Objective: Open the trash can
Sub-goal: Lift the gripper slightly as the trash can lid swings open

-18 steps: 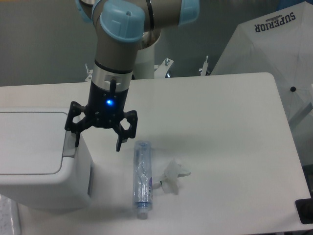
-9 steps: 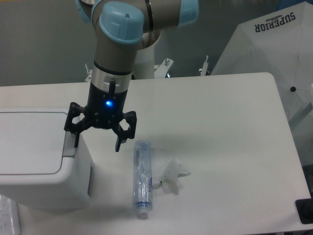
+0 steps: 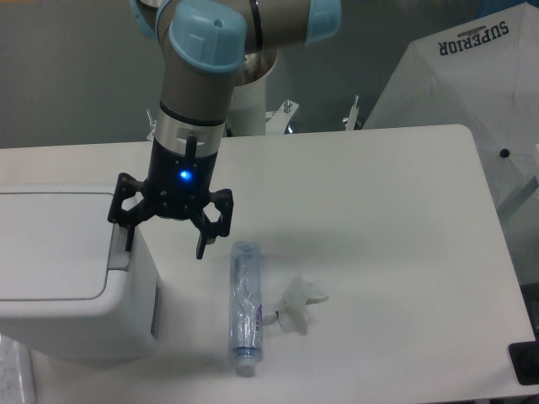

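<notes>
The trash can (image 3: 59, 269) is a large white boxy bin at the left of the table, its flat lid (image 3: 50, 244) lying closed. A grey push tab (image 3: 120, 247) sits on its right rim. My gripper (image 3: 164, 250) hangs open just right of the bin, fingers pointing down. Its left finger (image 3: 129, 237) is over the grey tab, touching or just above it; I cannot tell which. Its right finger (image 3: 200, 246) hangs over the bare table. The gripper holds nothing.
A clear plastic bottle (image 3: 246, 305) lies on the table right of the bin. A crumpled white scrap (image 3: 297, 301) lies beside it. A white umbrella-like cover (image 3: 472, 93) stands beyond the table's right edge. A dark object (image 3: 525, 362) is at the bottom right corner.
The gripper has shifted slightly to the left, toward the bin's tab. The lid has not moved.
</notes>
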